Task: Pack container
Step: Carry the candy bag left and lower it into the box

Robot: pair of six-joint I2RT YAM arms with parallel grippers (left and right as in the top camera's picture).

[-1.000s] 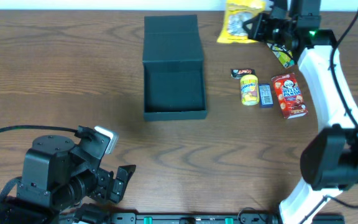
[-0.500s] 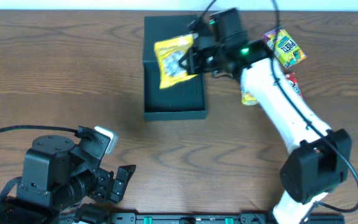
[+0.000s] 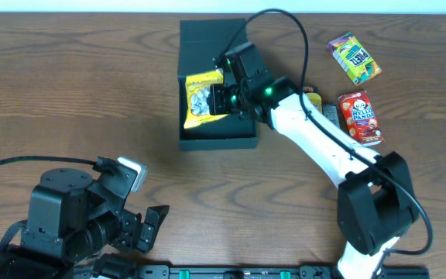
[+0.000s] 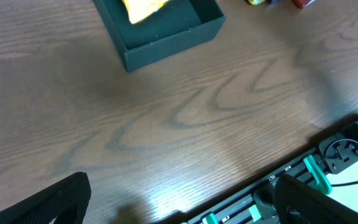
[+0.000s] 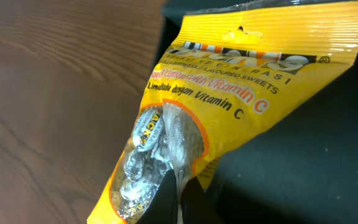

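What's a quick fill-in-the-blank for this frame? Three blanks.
1. The right gripper has its fingers shut on a crinkly plastic sweets bag coloured ____.
2. The bag is held over the inside of the dark teal rectangular cardboard box, whose lid is ____.
3. The left gripper holds nothing; its fingers are ____.
Missing words: yellow; open; open.
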